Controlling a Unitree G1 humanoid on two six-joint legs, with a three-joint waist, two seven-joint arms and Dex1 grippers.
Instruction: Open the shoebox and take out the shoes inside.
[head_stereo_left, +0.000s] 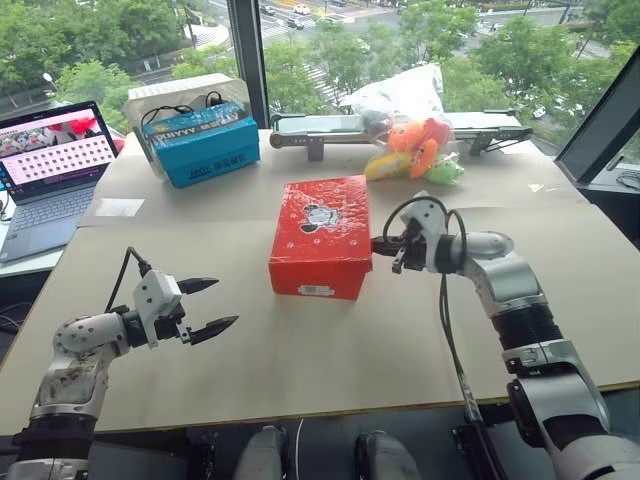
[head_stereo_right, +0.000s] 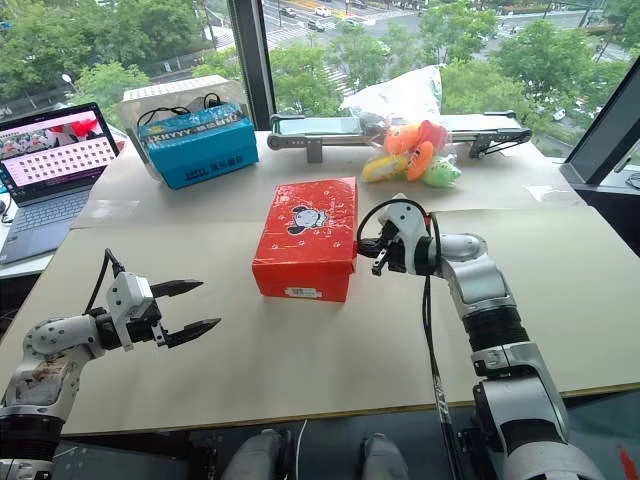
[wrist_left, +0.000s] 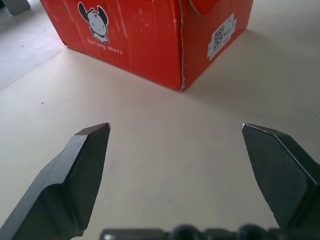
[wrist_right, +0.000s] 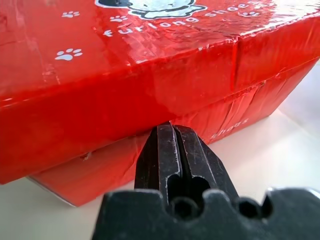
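Right gripper (head_stereo_left: 383, 246) has its two black fingers pressed flat together, holding nothing, with the tips at the box (head_stereo_left: 322, 235) along its right long side, just under the overhanging edge of the lid (wrist_right: 125, 60). In the right wrist view the tips sit at the seam where the lid's skirt meets the lower wall. That reads as the start of prying the lid up. To do it well, the closed tips should slide into that seam and catch the skirt from below, then lift in an arc toward the far side, so the lid swings instead of the whole box tipping or sliding. Which long side carries the hinge cannot be told, so a gentle first lift is wise.

Left gripper (head_stereo_left: 200, 309) hangs above the table (head_stereo_left: 330, 350) with fingers spread wide and empty, well apart from the box's near left corner. It could brace the box if it starts to shift.

The box lies closed near the middle of the table, red and glossy, with a cartoon print and paw marks on the lid and a small white label (wrist_left: 220, 36) on the near end. The shoes are hidden inside.
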